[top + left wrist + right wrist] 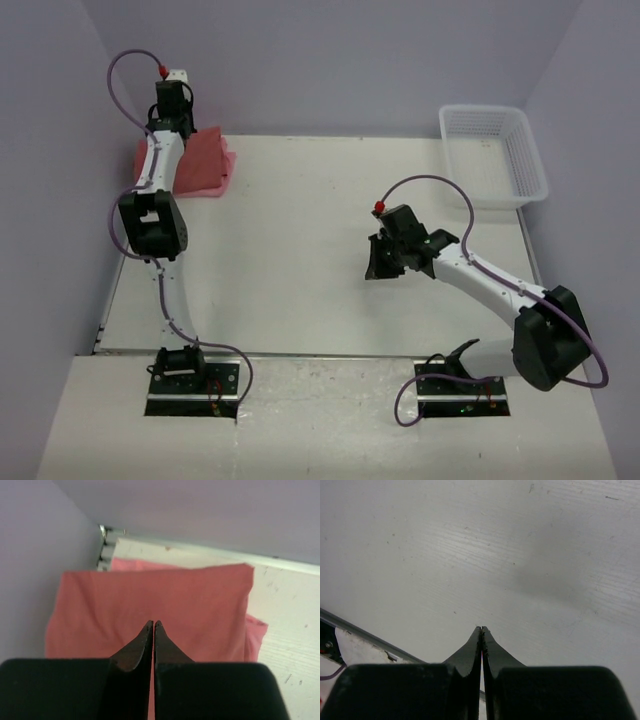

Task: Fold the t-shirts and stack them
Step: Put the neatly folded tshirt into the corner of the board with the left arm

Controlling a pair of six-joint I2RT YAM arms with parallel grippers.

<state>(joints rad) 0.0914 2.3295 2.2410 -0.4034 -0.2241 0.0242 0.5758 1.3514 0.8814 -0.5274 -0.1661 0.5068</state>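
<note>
Left claw (153, 623) first: its two black fingers are pressed tight together, tip to tip, with nothing pinched between them. Directly beneath and ahead of those tips lies the brick-red t-shirt (150, 592), folded into a flat rectangle that spreads to both sides of the claw and reaches on beyond it toward the back of the table. Whether the tips touch the cloth or hang just over it I cannot tell. Under the red one sits the lighter pink t-shirt (256, 632), also folded. Only its edges show: a strip past the far edge of the red shirt and a corner sticking out to the claw's right. The two shirts make a small stack on the white table (295, 645), in its far left corner, close against the lilac wall (30, 555) on the claw's left. Seen from above, the left arm (160, 225) stretches out over that stack and hides part of it. Right claw (481, 628) is likewise closed, its fingers meeting along a thin seam and holding nothing. It hangs over the white tabletop, well apart from the shirts, which lie far off to its left and farther back. Farther back again, off to the right of that claw, a white lattice basket (530, 165) stands in the table's far right corner.
</note>
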